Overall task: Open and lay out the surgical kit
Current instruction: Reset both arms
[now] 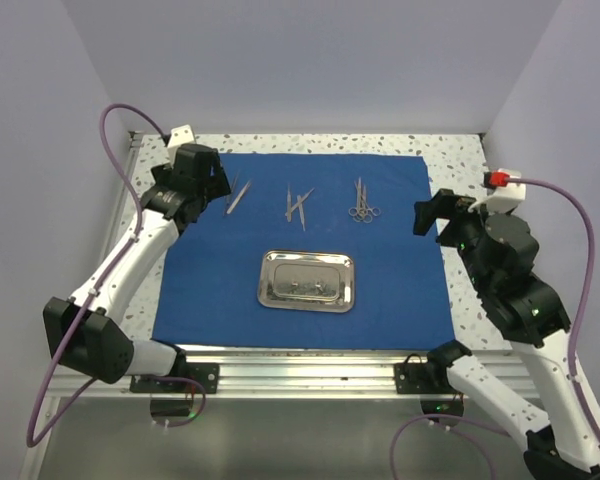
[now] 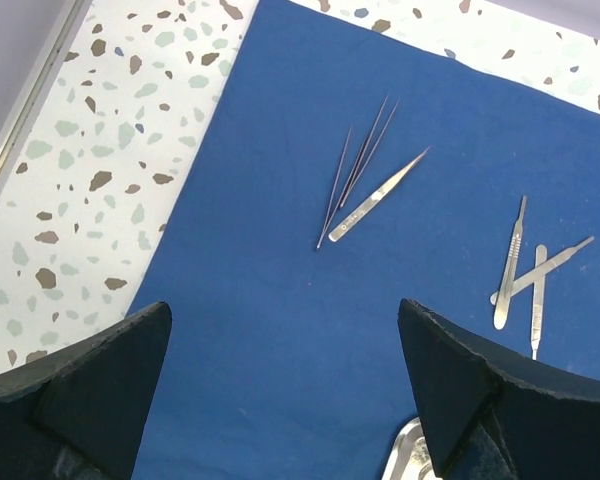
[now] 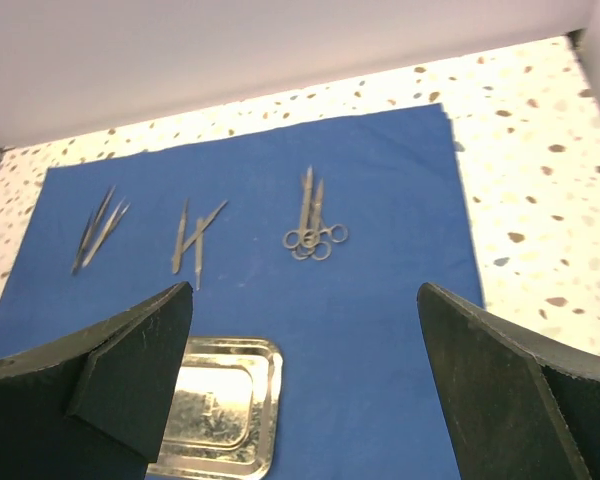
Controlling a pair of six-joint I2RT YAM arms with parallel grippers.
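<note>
Steel tweezers (image 2: 365,185) lie beyond the left pincer (image 2: 285,320) (jaws wide).

Along the far strip of the cloth (image 1: 200,290) lie tweezers (image 1: 238,196) left, scalpel handles (image 1: 298,207) middle and ring-handled scissors (image 1: 363,205) right, with bare cloth gaps between. The tray (image 1: 264,282) sits mid-cloth, bare cloth either side. Walls (image 1: 310,70) close far, left and right.

Speckled white table (image 1: 450,150), royal-blue cloth wrap (image 1: 210,285) spread flat on it, speckled margins at sides and back
</note>
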